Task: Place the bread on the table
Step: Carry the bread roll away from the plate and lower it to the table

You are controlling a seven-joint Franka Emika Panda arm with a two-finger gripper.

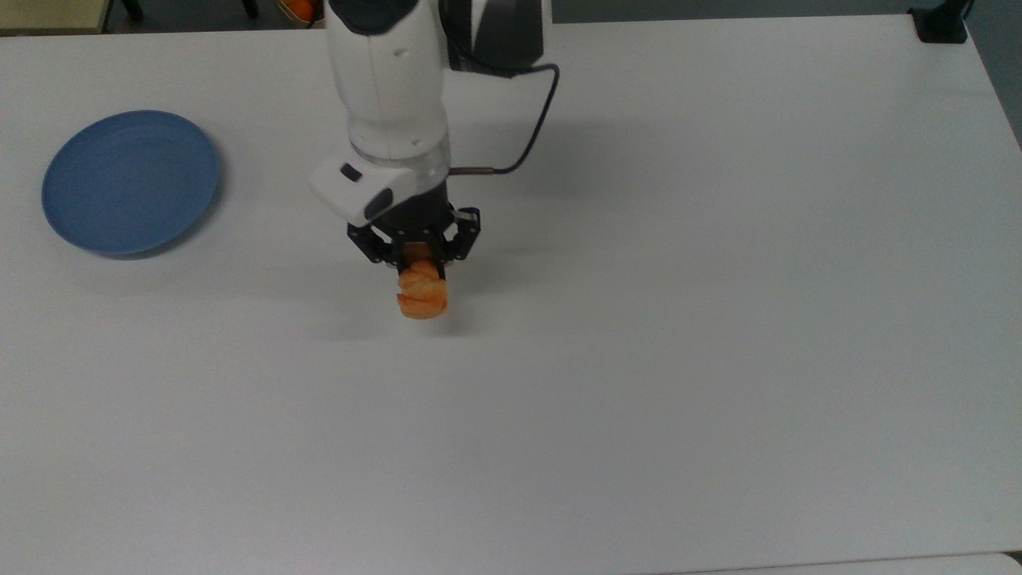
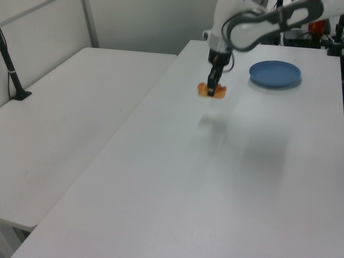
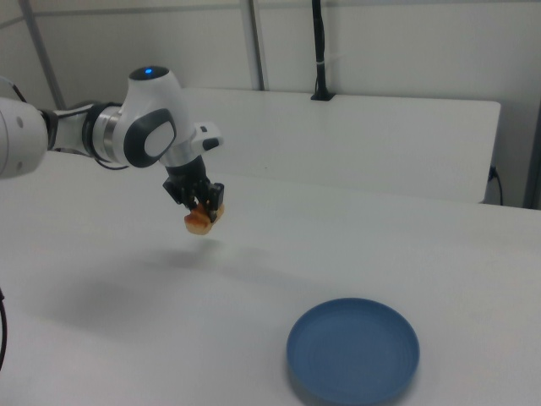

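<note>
The bread point(image 1: 422, 295) point(image 2: 205, 89) point(image 3: 199, 222), a small golden-orange roll, hangs in the air above the white table point(image 1: 679, 335). My gripper point(image 1: 417, 254) point(image 2: 213, 90) point(image 3: 201, 205) is shut on its upper part, pointing down. In the left view its shadow lies on the table point(image 2: 215, 177) below, apart from it. The blue plate point(image 1: 130, 181) point(image 2: 274, 73) point(image 3: 352, 348) sits far off at the top view's left, with nothing on it.
A black cable point(image 1: 531, 136) loops from the arm over the table. A black clamp point(image 1: 940, 24) sits at the top view's far right corner. A second white table point(image 2: 64, 123) adjoins on the left view's left.
</note>
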